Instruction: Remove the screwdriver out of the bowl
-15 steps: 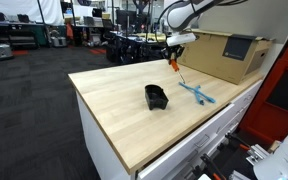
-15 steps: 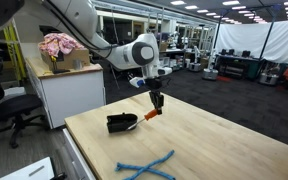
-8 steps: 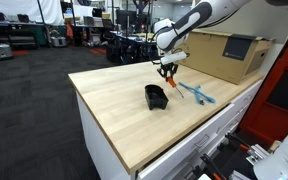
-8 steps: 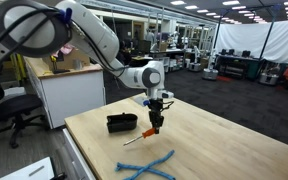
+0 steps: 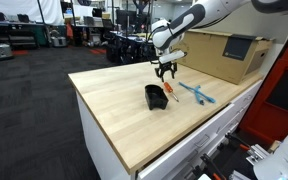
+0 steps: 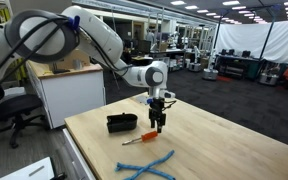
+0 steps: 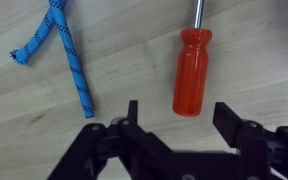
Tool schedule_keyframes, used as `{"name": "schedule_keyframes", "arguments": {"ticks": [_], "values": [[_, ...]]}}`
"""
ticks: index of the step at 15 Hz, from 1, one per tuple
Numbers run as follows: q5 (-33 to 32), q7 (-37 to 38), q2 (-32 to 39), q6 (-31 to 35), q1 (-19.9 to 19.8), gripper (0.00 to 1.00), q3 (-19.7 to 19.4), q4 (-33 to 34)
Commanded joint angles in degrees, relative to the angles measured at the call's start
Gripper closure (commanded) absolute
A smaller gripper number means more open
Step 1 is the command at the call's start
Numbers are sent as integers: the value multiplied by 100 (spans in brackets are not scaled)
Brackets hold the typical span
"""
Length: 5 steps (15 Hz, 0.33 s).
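The screwdriver (image 7: pixel 192 72), with an orange handle and a thin metal shaft, lies flat on the wooden table, outside the bowl. In both exterior views it rests just beside the black squarish bowl (image 5: pixel 156 96) (image 6: pixel 121 123), screwdriver (image 5: pixel 169 91) (image 6: pixel 142 138). My gripper (image 7: pixel 181 118) hovers right over the handle's end, open, its black fingers (image 7: pixel 227 118) spread wider than the handle and not touching it. The exterior views show the gripper (image 5: pixel 165 71) (image 6: pixel 158 126) pointing straight down a little above the table.
A blue braided cord (image 7: pixel 64 50) (image 6: pixel 149 165) (image 5: pixel 197 93) lies on the table close to the screwdriver. A large cardboard box (image 5: pixel 224 55) stands at the table's back corner. The table edge (image 5: pixel 104 125) drops off in front of the bowl.
The gripper carried the screwdriver down from above the table, then opened. The screwdriver now lies loose on the wood, and the fingers stand apart just above it.
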Motion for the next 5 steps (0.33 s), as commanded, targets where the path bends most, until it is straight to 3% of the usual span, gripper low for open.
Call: {"name": "schedule_keyframes", "arguments": {"ticks": [1,5], "values": [[-159,-300,-1039,782,29,0,34,-993],[-243,-808,-1871,1530,-4,0,181,-1813]]}}
